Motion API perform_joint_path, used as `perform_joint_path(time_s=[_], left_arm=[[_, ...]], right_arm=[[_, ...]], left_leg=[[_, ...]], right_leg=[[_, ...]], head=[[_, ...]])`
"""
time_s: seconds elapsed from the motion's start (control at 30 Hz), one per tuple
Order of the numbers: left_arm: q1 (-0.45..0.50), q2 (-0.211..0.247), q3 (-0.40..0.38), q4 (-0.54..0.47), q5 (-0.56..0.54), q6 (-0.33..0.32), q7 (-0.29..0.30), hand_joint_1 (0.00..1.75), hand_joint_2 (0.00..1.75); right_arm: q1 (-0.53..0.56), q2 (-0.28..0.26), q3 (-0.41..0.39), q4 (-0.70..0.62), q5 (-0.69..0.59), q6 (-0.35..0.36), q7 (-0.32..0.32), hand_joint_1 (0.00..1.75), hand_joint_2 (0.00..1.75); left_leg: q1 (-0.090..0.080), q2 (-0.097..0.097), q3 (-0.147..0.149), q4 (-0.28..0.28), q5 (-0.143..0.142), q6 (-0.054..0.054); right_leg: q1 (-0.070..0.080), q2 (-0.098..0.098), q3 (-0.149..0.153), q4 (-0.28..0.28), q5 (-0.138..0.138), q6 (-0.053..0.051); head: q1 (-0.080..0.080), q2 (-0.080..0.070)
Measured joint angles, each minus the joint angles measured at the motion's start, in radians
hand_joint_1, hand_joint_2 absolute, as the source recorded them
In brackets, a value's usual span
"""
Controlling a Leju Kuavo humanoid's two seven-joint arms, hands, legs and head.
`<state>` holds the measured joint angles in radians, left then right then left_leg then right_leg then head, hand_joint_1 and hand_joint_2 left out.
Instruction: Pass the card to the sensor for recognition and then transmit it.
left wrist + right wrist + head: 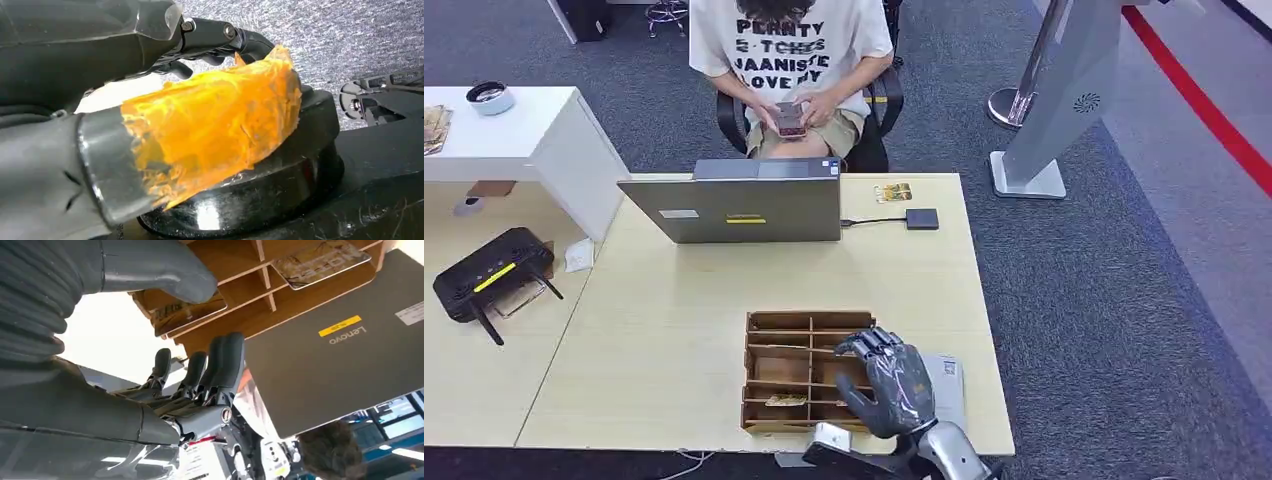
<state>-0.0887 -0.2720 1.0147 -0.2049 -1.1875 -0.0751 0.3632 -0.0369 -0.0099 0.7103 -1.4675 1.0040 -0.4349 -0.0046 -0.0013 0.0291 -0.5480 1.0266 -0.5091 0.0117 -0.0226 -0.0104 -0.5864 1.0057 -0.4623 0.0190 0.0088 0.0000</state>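
Note:
A wooden card organizer (pixel 792 372) stands at the near edge of the light table (pixel 674 330). A patterned card (pixel 786 400) lies in one front compartment. My right hand (pixel 890 386) hovers over the organizer's right side, fingers spread, holding nothing. In the right wrist view, my right hand (pixel 125 390) has its thumb and fingers apart above two cards in the compartments (pixel 187 315) (pixel 320 262). The small black sensor box (pixel 922 218) sits at the far side, cabled to the laptop (pixel 744 205), with another card (pixel 892 192) beside it. My left hand (pixel 150 125), its thumb wrapped in orange tape, hangs empty.
A person sits behind the laptop holding a phone (pixel 791 118). A black router (pixel 489 275) lies on the adjoining table to the left, beside a white cabinet (pixel 514 135). A grey sheet (pixel 946 385) lies right of the organizer. A grey stand (pixel 1054 100) is on the carpet.

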Motion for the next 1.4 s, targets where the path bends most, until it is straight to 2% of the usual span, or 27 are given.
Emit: perform_joint_path(time_s=[0.13, 0.2, 0.47, 0.93, 1.03, 1.17, 1.4], left_arm=[[0.0, 0.0, 0.0, 0.0, 0.0, -0.002, 0.0, 0.0, 0.0], [0.0, 0.001, 0.0, 0.0, 0.0, -0.003, 0.0, 0.0, 0.0], [0.0, 0.003, 0.0, 0.0, 0.0, -0.005, -0.003, 0.0, 0.0], [0.0, 0.003, 0.0, 0.0, -0.002, -0.005, -0.003, 0.0, 0.0], [0.0, 0.003, 0.0, 0.0, -0.002, -0.005, -0.003, 0.0, 0.0], [0.0, 0.004, 0.0, 0.0, -0.002, -0.006, -0.003, 0.0, 0.0], [0.0, 0.004, 0.0, 0.0, -0.004, -0.007, -0.003, 0.0, 0.0]], right_arm=[[-0.001, 0.0, -0.006, 0.005, 0.017, -0.005, 0.011, 0.93, 1.75], [-0.001, 0.0, -0.008, 0.005, 0.024, -0.006, 0.012, 0.86, 1.75], [-0.002, 0.006, -0.023, 0.005, 0.038, -0.006, 0.016, 0.91, 1.75], [-0.007, 0.008, -0.028, 0.019, 0.086, -0.01, 0.04, 0.87, 1.75], [-0.009, 0.008, -0.028, 0.025, 0.087, -0.01, 0.045, 0.86, 1.75], [-0.011, 0.011, -0.028, 0.036, 0.09, -0.009, 0.047, 0.73, 1.75], [-0.021, 0.016, -0.028, 0.058, 0.095, -0.009, 0.058, 0.79, 1.75]], left_leg=[[0.0, 0.0, 0.0, 0.0, 0.0, 0.0], [0.0, 0.0, 0.0, 0.0, 0.0, 0.0], [0.0, 0.0, 0.0, 0.0, 0.0, 0.0], [0.0, 0.0, 0.0, 0.0, 0.0, 0.0], [0.0, 0.0, 0.0, 0.0, 0.0, 0.0], [0.0, 0.0, 0.0, 0.0, 0.0, 0.0], [0.0, 0.0, 0.0, 0.0, 0.0, 0.0]], right_leg=[[0.0, 0.0, 0.0, 0.0, 0.0, 0.0], [0.0, 0.0, 0.0, 0.0, 0.0, 0.0], [0.0, 0.0, 0.0, 0.0, 0.0, 0.0], [0.0, 0.0, 0.0, 0.0, 0.0, 0.0], [0.0, 0.0, 0.0, 0.0, 0.0, 0.0], [0.0, 0.0, 0.0, 0.0, 0.0, 0.0], [0.0, 0.0, 0.0, 0.0, 0.0, 0.0]], head=[[0.0, 0.0], [0.0, 0.0], [0.0, 0.0], [0.0, 0.0], [0.0, 0.0], [0.0, 0.0], [0.0, 0.0]])
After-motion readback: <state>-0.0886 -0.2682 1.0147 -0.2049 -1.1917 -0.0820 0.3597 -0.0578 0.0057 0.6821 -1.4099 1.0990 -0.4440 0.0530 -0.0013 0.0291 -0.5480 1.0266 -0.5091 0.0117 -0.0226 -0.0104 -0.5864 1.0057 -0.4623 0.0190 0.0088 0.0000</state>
